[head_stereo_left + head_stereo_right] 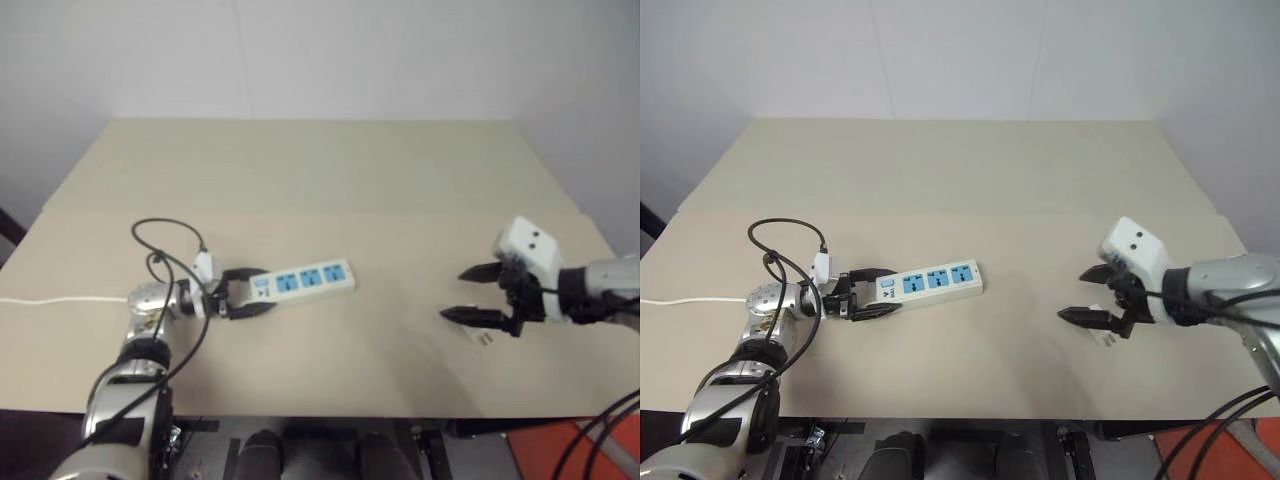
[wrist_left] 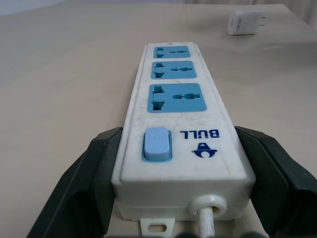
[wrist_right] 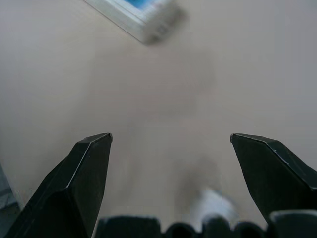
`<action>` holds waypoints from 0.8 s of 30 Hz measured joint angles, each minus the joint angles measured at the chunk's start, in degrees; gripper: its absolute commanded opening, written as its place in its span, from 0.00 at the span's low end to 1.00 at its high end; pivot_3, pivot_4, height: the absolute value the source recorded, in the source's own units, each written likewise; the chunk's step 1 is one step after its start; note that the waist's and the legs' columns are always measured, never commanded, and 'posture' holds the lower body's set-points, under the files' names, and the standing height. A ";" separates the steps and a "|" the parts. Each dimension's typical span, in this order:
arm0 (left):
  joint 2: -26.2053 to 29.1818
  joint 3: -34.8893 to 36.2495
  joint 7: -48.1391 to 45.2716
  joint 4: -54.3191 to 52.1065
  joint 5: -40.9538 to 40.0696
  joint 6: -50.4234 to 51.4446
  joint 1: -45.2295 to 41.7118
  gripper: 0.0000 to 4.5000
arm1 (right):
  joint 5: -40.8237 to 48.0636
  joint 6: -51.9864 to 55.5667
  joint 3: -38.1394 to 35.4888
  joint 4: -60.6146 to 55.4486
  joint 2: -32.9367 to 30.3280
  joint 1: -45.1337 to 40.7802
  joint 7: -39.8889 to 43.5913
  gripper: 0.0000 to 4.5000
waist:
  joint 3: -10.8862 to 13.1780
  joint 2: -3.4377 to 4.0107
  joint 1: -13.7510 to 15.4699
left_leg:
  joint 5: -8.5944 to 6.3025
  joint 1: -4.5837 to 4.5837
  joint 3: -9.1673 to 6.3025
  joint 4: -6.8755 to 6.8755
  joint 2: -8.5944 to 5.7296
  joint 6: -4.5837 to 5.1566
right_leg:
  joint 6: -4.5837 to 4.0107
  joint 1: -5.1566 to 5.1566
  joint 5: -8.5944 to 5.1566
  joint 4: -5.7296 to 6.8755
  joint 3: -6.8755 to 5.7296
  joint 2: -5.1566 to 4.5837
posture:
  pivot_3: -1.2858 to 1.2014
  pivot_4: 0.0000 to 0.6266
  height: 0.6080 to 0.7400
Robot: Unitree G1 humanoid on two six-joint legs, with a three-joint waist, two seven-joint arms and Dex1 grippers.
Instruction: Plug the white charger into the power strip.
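The left gripper (image 1: 237,296) clamped the power strip (image 1: 305,280) left of the table's (image 1: 320,170) middle; the right gripper (image 1: 466,294) stood open above the white charger (image 1: 483,338).

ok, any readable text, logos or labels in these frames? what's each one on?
"BULL": printed beside the blue switch on the power strip, letters reading upside down in the left wrist view.
Small blue logo mark just under that word: a symbol, no letters legible.
White charger: no marking readable.
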 measured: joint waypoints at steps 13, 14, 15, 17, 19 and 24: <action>-2.35 -3.80 -2.11 -3.19 0.70 -0.19 -0.16 0.72 | -3.23 18.71 21.70 8.28 -0.06 -23.41 -0.87 1.00 | -0.01 0.03 0.07 | 0.00 -0.25 0.00 0.00 -0.01 0.00 | 0.00 -0.22 0.00 -0.08 -0.03 -0.03 | 0.52 0.24 1.00; -2.32 -4.47 -2.32 -3.74 0.56 -0.11 -0.15 0.72 | -3.75 19.30 23.42 8.39 -0.14 -24.18 -0.61 1.00 | -0.01 0.03 0.08 | 0.00 -0.27 0.00 0.00 0.00 0.00 | 0.00 -0.22 0.00 -0.09 -0.03 -0.04 | 0.52 0.24 1.00; -2.28 -5.33 -2.48 -4.18 0.11 0.02 -0.12 0.72 | -4.33 20.00 25.17 8.56 -0.16 -25.04 -0.36 1.00 | -0.01 0.03 0.09 | 0.00 -0.28 0.00 0.00 -0.01 0.00 | 0.00 -0.23 0.00 -0.10 -0.03 -0.04 | 0.52 0.24 1.00; -2.27 -6.65 -2.73 -5.19 -0.75 0.41 -0.01 0.72 | -4.80 20.85 27.02 9.01 -0.17 -25.89 0.16 1.00 | -0.01 0.03 0.11 | 0.00 -0.30 0.00 0.00 -0.01 0.00 | 0.00 -0.24 0.00 -0.11 -0.04 -0.05 | 0.52 0.24 1.00; -2.21 -8.11 -2.91 -6.04 -1.64 1.12 0.25 0.72 | -5.35 21.51 27.81 10.10 -0.11 -26.17 0.36 1.00 | -0.01 0.03 0.08 | 0.00 -0.30 0.00 0.00 -0.01 0.00 | 0.00 -0.24 0.00 -0.11 -0.04 -0.05 | 0.52 0.24 1.00; -1.97 -9.96 -2.93 -7.40 -3.00 1.37 0.92 0.72 | -6.85 22.98 28.52 13.75 1.56 -26.21 -0.32 1.00 | -0.01 0.03 0.00 | 0.00 -0.29 0.00 0.00 0.00 0.00 | 0.00 -0.25 0.00 -0.09 -0.04 -0.05 | 0.52 0.24 1.00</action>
